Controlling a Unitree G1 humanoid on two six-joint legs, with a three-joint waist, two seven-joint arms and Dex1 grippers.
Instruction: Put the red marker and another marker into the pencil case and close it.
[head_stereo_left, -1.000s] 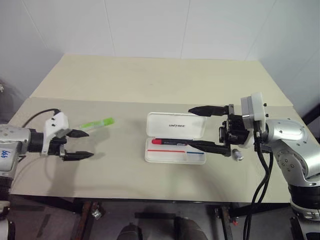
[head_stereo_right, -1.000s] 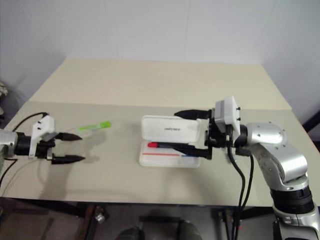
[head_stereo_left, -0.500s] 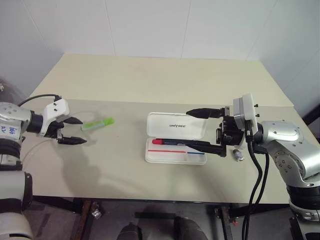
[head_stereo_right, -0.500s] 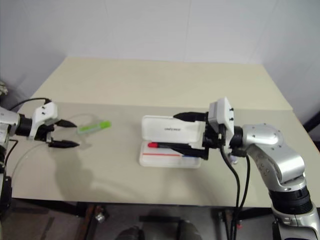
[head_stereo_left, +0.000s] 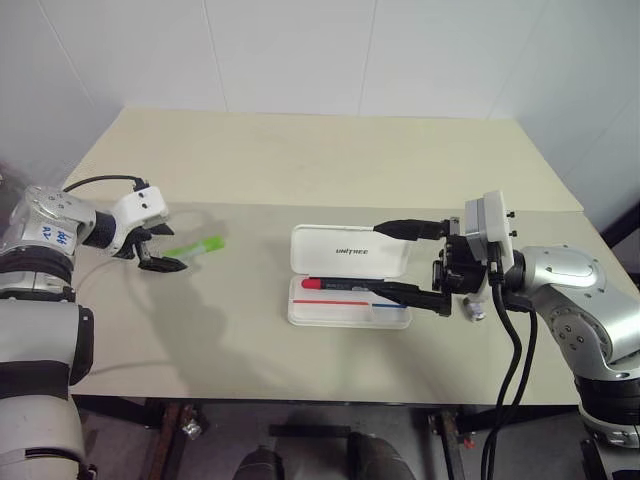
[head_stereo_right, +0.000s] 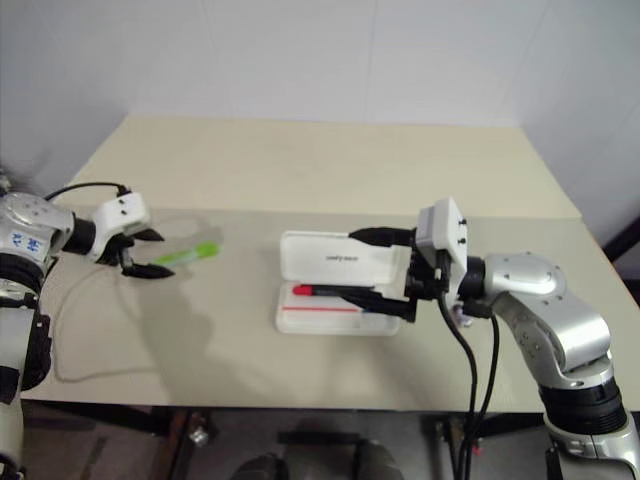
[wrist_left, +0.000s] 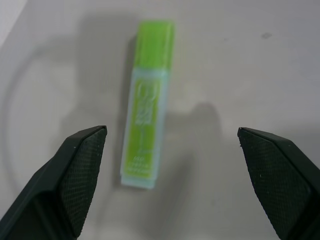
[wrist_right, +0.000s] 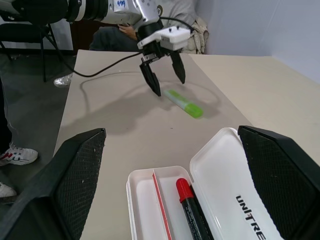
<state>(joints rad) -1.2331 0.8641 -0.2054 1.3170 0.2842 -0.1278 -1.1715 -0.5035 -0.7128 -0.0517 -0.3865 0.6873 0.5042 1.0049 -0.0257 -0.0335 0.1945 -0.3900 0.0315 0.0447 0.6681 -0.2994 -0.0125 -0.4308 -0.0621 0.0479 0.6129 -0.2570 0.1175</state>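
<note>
Desk (head_stereo_left: 300, 150): a pale beige top carried everything; a seam ran across it behind both hands.

Pencil case (head_stereo_left: 350, 251): the white hinged case lay open just beside the right hand, on that hand's left, well apart from the left hand. Its lid, lettered "UNITREE", lay flat behind the tray, which had a red and a blue stripe inside.

Right hand (head_stereo_left: 395, 262): it hung at the case's right end, pointing towards the left hand, its two black fingers spread wide, one over the lid's far corner, the other over the tray. It gripped nothing.

Left hand (head_stereo_left: 160, 254): it hovered at the near end of the green highlighter, tilted down at the desk, fingers wide apart and empty. In the left wrist view the highlighter lay between the two fingertips, nearer to one of them, not touched.

Red marker (head_stereo_left: 340, 286): it lay lengthwise in the case's tray, along the edge nearest the lid, red cap towards the left hand, its dark barrel running under the right hand's nearer finger.

Green highlighter (wrist_left: 146, 102): the stubby translucent lime marker lay flat on the desk just ahead of the left hand, well apart from the case and the right hand.

Grey cylinder (head_stereo_left: 474, 311): a small one sat on the desk just beneath the right hand's wrist, beside the case's right end.
</note>
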